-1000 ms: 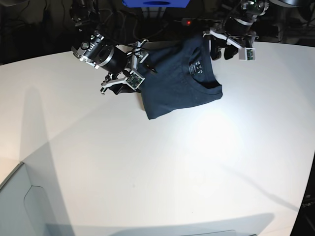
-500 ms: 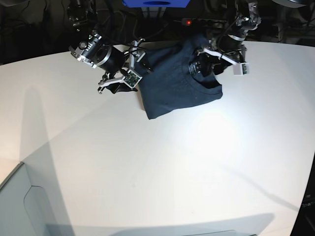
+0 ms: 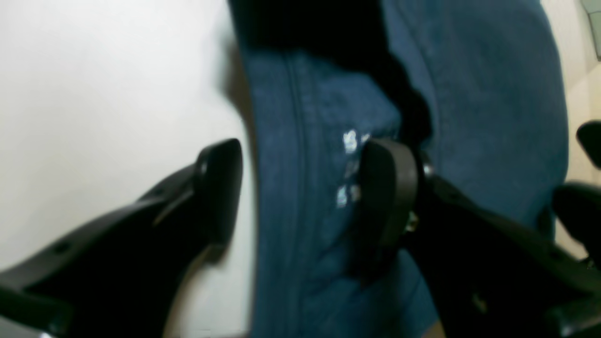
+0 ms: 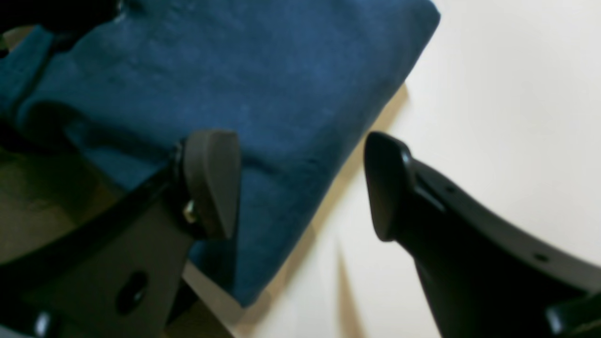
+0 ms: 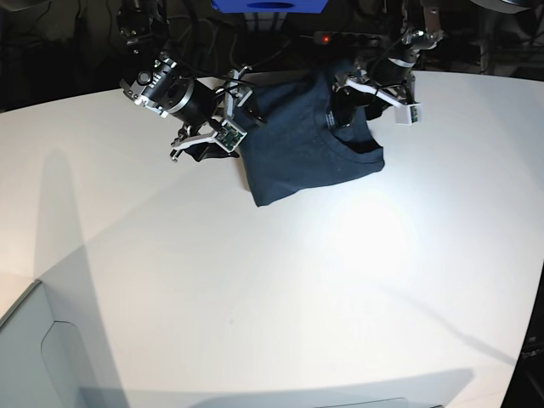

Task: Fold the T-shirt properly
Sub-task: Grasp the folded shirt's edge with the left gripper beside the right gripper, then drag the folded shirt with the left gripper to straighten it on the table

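Note:
The dark navy T-shirt point(image 5: 310, 149) lies folded into a compact rectangle at the far middle of the white table point(image 5: 255, 289). My left gripper point(image 5: 355, 106) hangs over its collar end. In the left wrist view this gripper point(image 3: 303, 190) is open and straddles the shirt's point(image 3: 300, 263) folded edge: one fingertip point(image 3: 218, 188) is over bare table, the other is beside the white neck label point(image 3: 350, 141). My right gripper point(image 5: 228, 127) sits at the shirt's opposite side. It point(image 4: 300, 185) is open too, with the shirt's point(image 4: 281, 84) edge between its fingers. Neither grips the cloth.
A grey bin corner point(image 5: 25, 357) shows at the near left. Behind the table's far edge are dark cables, a red light point(image 5: 325, 38) and a blue object point(image 5: 268, 7).
My left gripper has come down from the table's far edge onto the shirt's collar area, and its jaws have spread wider. The right arm and the shirt have hardly moved.

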`<state>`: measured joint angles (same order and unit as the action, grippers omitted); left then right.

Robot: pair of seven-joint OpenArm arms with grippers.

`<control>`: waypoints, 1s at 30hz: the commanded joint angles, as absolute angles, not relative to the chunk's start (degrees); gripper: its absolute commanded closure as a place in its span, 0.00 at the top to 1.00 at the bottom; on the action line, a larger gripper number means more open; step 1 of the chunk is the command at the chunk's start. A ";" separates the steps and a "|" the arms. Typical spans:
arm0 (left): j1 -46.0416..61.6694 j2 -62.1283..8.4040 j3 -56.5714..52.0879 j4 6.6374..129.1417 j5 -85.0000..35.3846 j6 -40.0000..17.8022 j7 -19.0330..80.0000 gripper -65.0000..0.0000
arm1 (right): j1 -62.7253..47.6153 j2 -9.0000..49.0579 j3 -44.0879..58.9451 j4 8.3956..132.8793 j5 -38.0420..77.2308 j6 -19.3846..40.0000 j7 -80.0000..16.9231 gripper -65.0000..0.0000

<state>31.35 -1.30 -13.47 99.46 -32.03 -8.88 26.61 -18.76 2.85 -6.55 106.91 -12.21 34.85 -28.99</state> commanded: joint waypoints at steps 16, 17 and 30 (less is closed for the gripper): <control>20.88 -4.35 -11.12 94.46 -31.60 -8.92 34.33 0.00 | -21.23 1.98 6.29 114.68 -11.21 34.24 -27.65 0.60; 19.56 -4.88 -10.24 93.05 -31.60 -8.92 35.12 0.00 | -21.49 1.98 7.25 115.03 -11.21 34.24 -27.56 0.60; -12.00 -19.56 31.08 77.67 -31.60 -9.10 35.74 0.00 | -24.57 1.89 19.21 116.18 -11.21 34.24 -27.30 0.60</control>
<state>-11.88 -19.75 31.31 77.47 -32.47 -9.30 33.28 -24.49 1.58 19.07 115.09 -11.92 34.83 -28.69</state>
